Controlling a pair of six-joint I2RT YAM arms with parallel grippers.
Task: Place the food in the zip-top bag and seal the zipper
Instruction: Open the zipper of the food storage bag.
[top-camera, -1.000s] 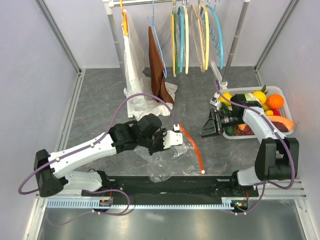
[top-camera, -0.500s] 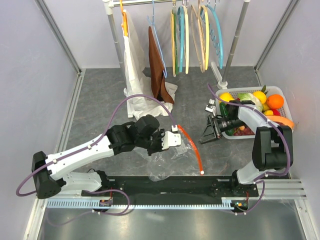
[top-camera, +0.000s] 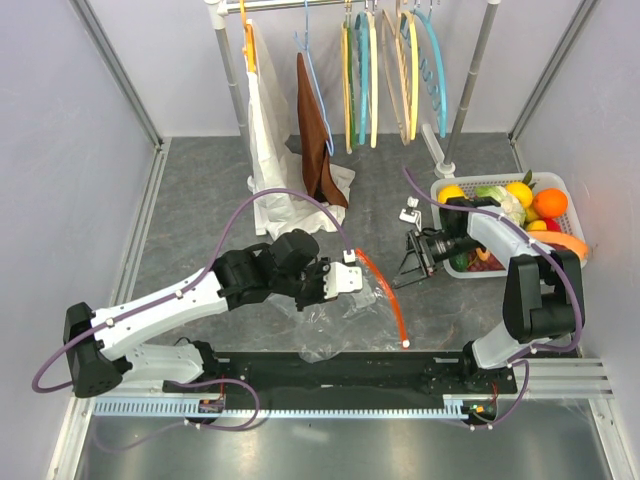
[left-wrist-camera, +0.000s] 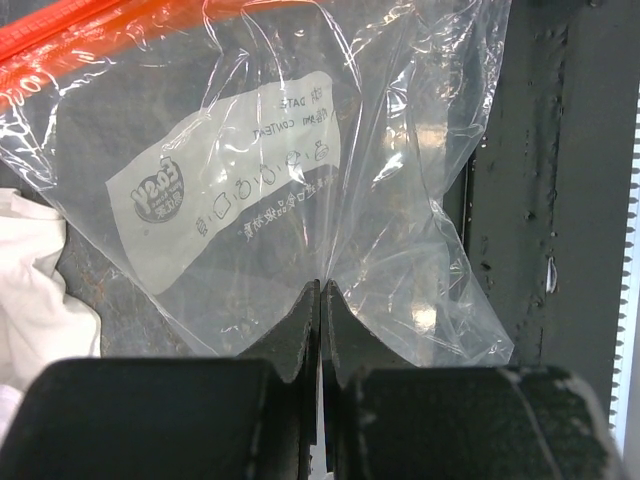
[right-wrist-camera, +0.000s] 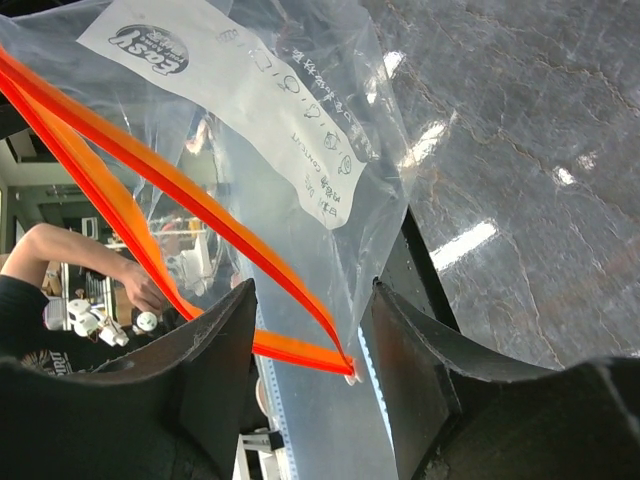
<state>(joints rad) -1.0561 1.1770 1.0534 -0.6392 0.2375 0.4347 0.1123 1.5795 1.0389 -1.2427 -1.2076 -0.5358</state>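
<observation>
Top view: the left claw (top-camera: 350, 281) pinches the zip-top bag (top-camera: 335, 322) in the middle, w/ the zipper (top-camera: 385, 292) on its right side. The right claw (top-camera: 411, 264) hangs near it, empty. The food (top-camera: 550, 203) sits in the white basket (top-camera: 560, 180). Step looks like: grip the bag's zipper edge with the right claw. Next it prob. needs to close the right claw on that edge.

Left wrist view: the claw is tight on clear film, and the label (left-wrist-camera: 230, 170) shows.

Right wrist view: fingers stand apart, nothing between. Only here the bag mouth shows open.

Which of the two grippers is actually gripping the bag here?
The left gripper: its jaws are shut on the zip-top bag's clear plastic. The right gripper is open and empty, right by the bag's orange zipper.
</observation>
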